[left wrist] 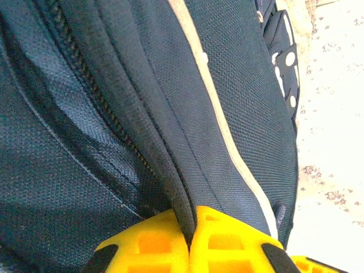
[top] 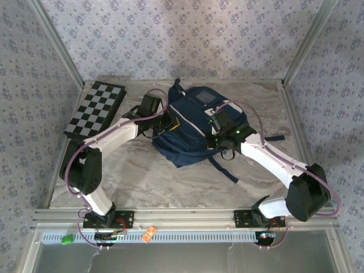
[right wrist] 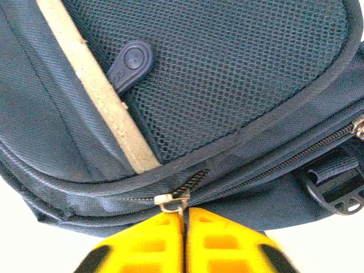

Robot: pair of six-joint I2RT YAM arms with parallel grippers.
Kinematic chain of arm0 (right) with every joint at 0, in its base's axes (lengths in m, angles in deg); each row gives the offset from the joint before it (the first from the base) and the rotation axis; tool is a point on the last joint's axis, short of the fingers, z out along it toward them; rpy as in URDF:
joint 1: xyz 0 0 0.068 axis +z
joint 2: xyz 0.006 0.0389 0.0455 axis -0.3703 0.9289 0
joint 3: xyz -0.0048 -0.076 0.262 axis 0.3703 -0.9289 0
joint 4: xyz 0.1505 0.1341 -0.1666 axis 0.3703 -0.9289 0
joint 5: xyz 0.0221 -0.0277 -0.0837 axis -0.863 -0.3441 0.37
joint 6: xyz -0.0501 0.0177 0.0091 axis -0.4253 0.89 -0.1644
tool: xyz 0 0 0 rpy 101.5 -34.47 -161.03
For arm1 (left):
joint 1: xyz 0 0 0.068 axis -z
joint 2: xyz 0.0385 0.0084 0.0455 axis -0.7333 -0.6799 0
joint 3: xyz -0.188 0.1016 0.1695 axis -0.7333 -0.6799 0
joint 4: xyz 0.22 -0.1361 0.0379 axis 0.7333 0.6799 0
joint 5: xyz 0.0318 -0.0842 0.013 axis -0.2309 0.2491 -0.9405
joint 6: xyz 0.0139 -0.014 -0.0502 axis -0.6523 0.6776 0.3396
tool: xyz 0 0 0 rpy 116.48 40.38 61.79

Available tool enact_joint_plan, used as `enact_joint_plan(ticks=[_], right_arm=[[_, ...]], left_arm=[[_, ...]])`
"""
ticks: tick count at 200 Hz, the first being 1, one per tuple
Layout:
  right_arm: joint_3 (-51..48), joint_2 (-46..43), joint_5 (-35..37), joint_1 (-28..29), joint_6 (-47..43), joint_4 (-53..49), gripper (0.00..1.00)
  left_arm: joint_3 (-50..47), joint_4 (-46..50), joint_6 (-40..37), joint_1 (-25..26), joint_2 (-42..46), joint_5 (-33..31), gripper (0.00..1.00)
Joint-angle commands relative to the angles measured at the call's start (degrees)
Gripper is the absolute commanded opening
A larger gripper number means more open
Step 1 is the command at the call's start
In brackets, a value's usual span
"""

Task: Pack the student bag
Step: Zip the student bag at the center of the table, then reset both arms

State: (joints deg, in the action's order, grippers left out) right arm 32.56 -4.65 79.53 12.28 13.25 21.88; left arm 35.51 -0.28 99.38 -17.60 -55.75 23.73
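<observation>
Top external view has the large navy blue fabric student bag (top: 193, 128) lying on the pale marbled table (top: 170, 182), in the upper middle of the frame. The white left arm (top: 114, 136) reaches it from the left and the white right arm (top: 267, 156) from the right. A black-and-white checkered chessboard (top: 95, 109) lies flat at the upper left, well apart from the bag. In the left wrist view, the left gripper (left wrist: 190, 227) sits at the bottom centre of the frame. Its yellow fingers (left wrist: 227, 242) are pressed together on a dark fold of the bag's fabric, which rises from between them beside a dark zip line (left wrist: 85, 74). A thin beige stripe (left wrist: 222, 119) runs down the bag towards the lower right. In the right wrist view, the right gripper (right wrist: 183, 219) is also at the bottom centre, its yellow fingers drawn almost together with a narrow dark slit between them. A small metal zip slider (right wrist: 169, 200) sits right at their tips, and its pull goes down into that slit, so the fingers are pinched on it. Above it, the bag shows a dark mesh panel (right wrist: 239, 74), a dark blue rubber tab (right wrist: 129, 65) at the upper left and a black plastic buckle (right wrist: 335, 190) at the right edge.
</observation>
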Motion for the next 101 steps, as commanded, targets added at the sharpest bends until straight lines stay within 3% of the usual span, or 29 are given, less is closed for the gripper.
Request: enact_joint_plan(ticks=[1, 21, 37, 47, 57, 81, 101], right_arm=[[-0.1, -3.0, 1.0, -1.9, -1.2, -4.1, 0.3], [-0.9, -7.9, 2.2, -3.6, -1.7, -3.7, 0.51], [-2.4, -12.4, 8.8, -6.9, -1.8, -4.2, 0.81], [-5.0, -15.2, 13.8, -10.1, -1.4, -2.5, 0.92], [-8.3, -17.8, 17.9, -14.1, -0.7, -0.1, 1.0], [-17.5, -22.2, 21.3, -23.4, -4.6, 13.5, 1.0], [-25.7, -20.9, 22.4, -31.2, -7.8, 27.8, 1.0]], left_arm=[[0.1, 0.8, -6.1, -3.1, 2.8, -3.7, 0.26], [-0.1, 7.4, -10.6, -3.5, 6.8, -6.7, 0.55], [-1.6, 14.5, -14.3, -4.5, 12.6, -15.5, 0.82], [-4.0, 16.5, -16.1, -5.8, 16.7, -21.7, 0.99], [-6.7, 17.7, -17.7, -7.5, 21.1, -28.1, 1.0], [-14.3, 17.8, -20.1, -13.5, 28.9, -47.7, 1.0], [-26.6, 3.2, -28.5, -17.9, 33.2, -58.9, 1.0]])
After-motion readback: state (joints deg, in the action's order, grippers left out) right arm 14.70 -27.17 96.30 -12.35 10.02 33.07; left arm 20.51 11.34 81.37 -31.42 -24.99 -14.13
